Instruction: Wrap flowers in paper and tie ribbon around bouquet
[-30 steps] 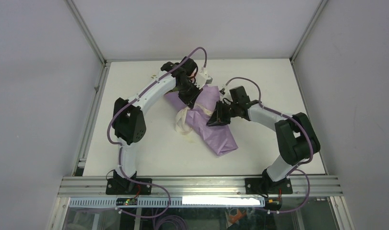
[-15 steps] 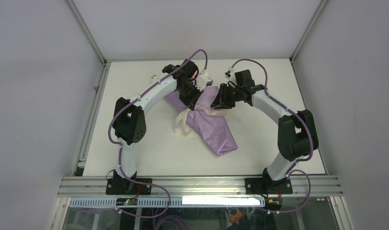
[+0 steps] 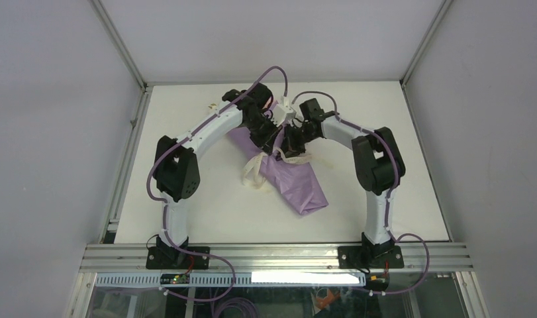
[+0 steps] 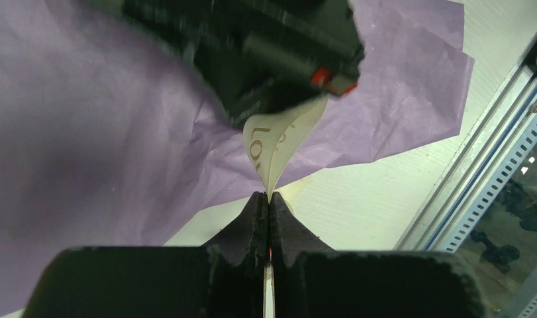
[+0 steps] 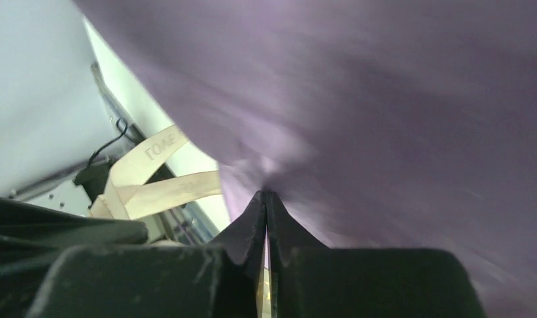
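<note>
So the white table (image 3: 186,199) is taking up most of the top view, and both arms are curving in from the near edge and meeting over the far middle of it. The left arm (image 3: 206,129) is arching in from the left and the right arm (image 3: 375,159) is folding in from the right, so their wrists are sitting practically against each other.

The bouquet (image 3: 298,185) is lying flat on the table on a diagonal. Its narrow end is pointing toward the near right, and its wide end is tucked under the two wrists, so I can't tell what's poking out of it. The lilac paper (image 4: 87,132) is filling most of both wrist views, crinkly and a bit blurred.

The ribbon (image 3: 253,171) is looping loosely off the left side of the wrap, and another bit is lying across it near the grippers.

The left gripper (image 4: 269,199) is squeezing its fingers tight together on the ribbon. From there the strip is curling down, gold lettering showing, straight towards the other gripper just below it. The right gripper (image 5: 265,195) is also pressing its fingers together right at the paper. A pale sliver is showing between them, but it's not pinching the ribbon.
</note>
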You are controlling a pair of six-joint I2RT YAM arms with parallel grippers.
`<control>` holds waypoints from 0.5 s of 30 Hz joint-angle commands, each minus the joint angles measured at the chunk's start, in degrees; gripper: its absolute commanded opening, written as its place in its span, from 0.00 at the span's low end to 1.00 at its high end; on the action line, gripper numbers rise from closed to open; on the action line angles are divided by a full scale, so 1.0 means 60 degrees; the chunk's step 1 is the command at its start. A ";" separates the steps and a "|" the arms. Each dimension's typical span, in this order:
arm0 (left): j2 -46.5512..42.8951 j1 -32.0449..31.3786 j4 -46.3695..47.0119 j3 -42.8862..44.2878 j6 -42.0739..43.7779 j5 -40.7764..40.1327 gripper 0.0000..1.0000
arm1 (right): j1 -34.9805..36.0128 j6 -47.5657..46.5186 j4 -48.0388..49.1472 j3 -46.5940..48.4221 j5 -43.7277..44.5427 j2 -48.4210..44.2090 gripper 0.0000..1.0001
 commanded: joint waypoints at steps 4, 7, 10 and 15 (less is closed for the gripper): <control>-0.0363 -0.0047 0.0278 0.0553 -0.0059 0.0780 0.00 | 0.0634 -0.0818 -0.0884 0.1181 -0.2081 0.0577 0.00; -0.0368 -0.0040 0.0282 0.0629 -0.0150 0.0652 0.00 | 0.0546 -0.0966 -0.1317 0.1230 -0.1499 0.0410 0.01; -0.0511 -0.0019 0.0293 0.0419 -0.0048 0.0432 0.00 | -0.0027 -0.0587 -0.1100 0.0829 -0.0689 -0.0369 0.14; -0.0783 -0.0018 0.0300 -0.0139 0.0360 0.0202 0.00 | -0.1038 -0.0632 -0.1247 0.0493 0.0372 -0.1765 0.30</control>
